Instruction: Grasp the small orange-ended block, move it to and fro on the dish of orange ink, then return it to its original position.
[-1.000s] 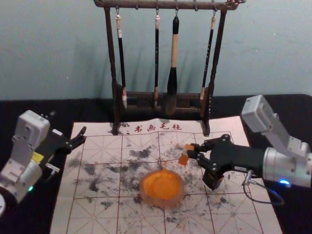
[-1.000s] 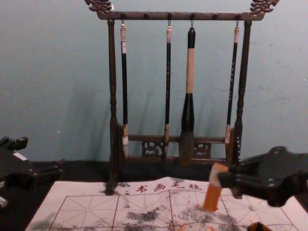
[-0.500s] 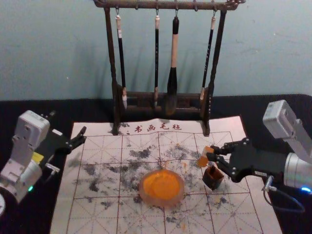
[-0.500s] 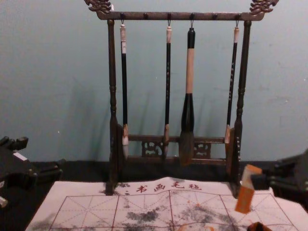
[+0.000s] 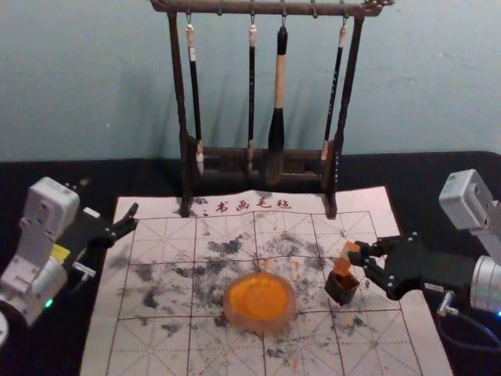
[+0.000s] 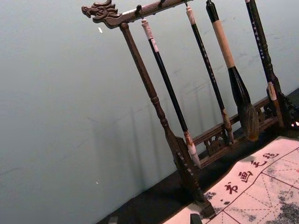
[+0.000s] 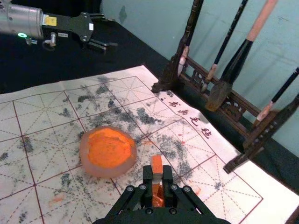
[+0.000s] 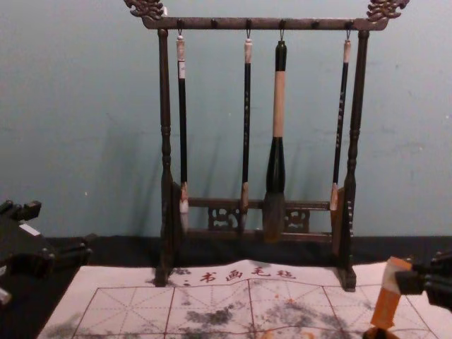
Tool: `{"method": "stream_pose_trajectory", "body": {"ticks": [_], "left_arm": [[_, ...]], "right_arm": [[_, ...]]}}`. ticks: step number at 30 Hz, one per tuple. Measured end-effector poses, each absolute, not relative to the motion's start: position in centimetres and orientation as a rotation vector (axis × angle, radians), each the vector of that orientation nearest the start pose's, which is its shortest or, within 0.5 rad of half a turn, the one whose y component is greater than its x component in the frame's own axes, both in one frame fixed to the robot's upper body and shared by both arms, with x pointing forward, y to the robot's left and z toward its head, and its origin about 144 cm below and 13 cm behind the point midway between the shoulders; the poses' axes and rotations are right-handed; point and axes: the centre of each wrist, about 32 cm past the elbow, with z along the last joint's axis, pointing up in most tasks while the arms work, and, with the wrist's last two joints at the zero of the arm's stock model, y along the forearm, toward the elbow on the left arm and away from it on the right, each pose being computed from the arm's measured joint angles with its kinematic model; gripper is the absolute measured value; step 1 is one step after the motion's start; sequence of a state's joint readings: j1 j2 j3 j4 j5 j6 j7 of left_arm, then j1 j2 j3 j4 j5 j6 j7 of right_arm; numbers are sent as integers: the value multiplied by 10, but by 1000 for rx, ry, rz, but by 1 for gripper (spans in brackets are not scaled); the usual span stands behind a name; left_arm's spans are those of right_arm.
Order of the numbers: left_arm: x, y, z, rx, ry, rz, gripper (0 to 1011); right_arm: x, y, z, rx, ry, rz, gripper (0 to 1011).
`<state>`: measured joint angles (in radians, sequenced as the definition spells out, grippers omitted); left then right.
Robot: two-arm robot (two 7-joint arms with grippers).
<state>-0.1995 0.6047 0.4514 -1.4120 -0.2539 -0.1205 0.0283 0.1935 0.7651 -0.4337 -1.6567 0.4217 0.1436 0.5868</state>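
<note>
My right gripper (image 5: 358, 255) is shut on the orange-ended block (image 5: 344, 257), right of the ink dish. The block leans slightly, its lower end at the mouth of the small dark box (image 5: 342, 291). In the chest view the block (image 8: 387, 296) hangs from the right gripper (image 8: 409, 279) above the box's rim (image 8: 380, 332). The right wrist view has the block (image 7: 157, 167) between the right gripper's (image 7: 158, 179) fingers. The dish of orange ink (image 5: 260, 301) rests on the felt mat. My left gripper (image 5: 135, 221) is parked open at the mat's left edge.
A dark wooden rack (image 5: 257, 157) with several hanging brushes stands behind the mat. The ink-stained white mat (image 5: 156, 345) lies on a black-covered table (image 5: 47, 176). The big brush (image 5: 277, 117) hangs above the mat's back edge.
The right gripper has carried the block rightward, away from the dish side, and over to the dark box, where it now hangs lower. The left arm, dish and box have stayed put.
</note>
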Motion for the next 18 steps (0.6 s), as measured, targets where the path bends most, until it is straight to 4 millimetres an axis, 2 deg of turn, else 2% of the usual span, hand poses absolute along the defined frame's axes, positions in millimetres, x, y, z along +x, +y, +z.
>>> {"method": "stream_pose_trajectory", "body": {"ticks": [18], "left_arm": [[489,310,1140,304,-285,1248,1001]], "right_arm": [[481,-322,1202,-415,-37,-642,93]]}}
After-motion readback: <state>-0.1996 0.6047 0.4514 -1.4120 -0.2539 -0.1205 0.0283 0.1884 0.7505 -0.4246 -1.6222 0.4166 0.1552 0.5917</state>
